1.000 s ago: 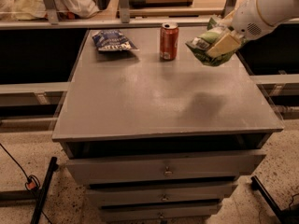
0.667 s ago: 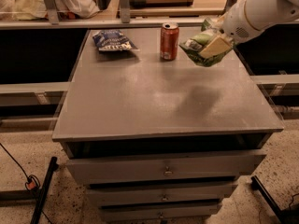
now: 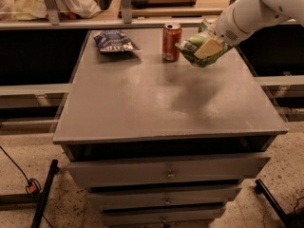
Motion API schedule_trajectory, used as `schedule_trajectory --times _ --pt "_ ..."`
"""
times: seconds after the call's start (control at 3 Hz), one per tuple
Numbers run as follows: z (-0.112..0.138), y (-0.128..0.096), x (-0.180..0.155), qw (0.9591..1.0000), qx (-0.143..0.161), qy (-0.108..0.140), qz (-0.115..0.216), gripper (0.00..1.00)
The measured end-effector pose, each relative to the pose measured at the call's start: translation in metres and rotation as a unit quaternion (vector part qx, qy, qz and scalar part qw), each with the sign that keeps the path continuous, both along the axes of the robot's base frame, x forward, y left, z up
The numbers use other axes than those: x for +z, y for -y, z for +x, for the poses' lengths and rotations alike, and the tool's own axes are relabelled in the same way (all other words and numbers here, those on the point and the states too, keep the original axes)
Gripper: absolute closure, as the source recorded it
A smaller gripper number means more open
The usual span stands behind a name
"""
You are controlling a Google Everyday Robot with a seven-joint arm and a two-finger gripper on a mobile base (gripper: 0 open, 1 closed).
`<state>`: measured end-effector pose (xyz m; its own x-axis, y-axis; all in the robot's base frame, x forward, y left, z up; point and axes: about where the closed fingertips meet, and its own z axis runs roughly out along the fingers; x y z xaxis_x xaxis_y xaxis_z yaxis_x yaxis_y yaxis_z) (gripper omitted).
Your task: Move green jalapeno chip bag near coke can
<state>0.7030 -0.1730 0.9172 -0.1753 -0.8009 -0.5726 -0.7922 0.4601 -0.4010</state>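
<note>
- Right of the coke can (image 3: 171, 42), in the camera view, my gripper (image 3: 207, 47) pinches the green jalapeno chip bag (image 3: 189, 48), jaws pressed onto its crumpled foil so it cannot slip.
- The bag hangs just beside the can, its nearest corner almost at the can's side; I cannot tell whether they touch.
- A soft shadow (image 3: 199, 96) lies on the table (image 3: 142, 108) in front of the can, so I judge the bag is still clear of the surface.
- Left of the can, well apart, the dark blue chip bag (image 3: 114, 41) lies flat, out of my path.
- I judge what remains is finishing the release beside the can without knocking it.
</note>
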Motion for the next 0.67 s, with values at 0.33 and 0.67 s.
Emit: schedule_trajectory --times 0.33,0.67 --pt "0.0092 -0.0021 -0.0047 1.0000 -0.004 -0.003 0.009 0.36" --pt "0.0147 -0.0081 -0.0073 0.9999 0.000 -0.003 0.013 0.13"
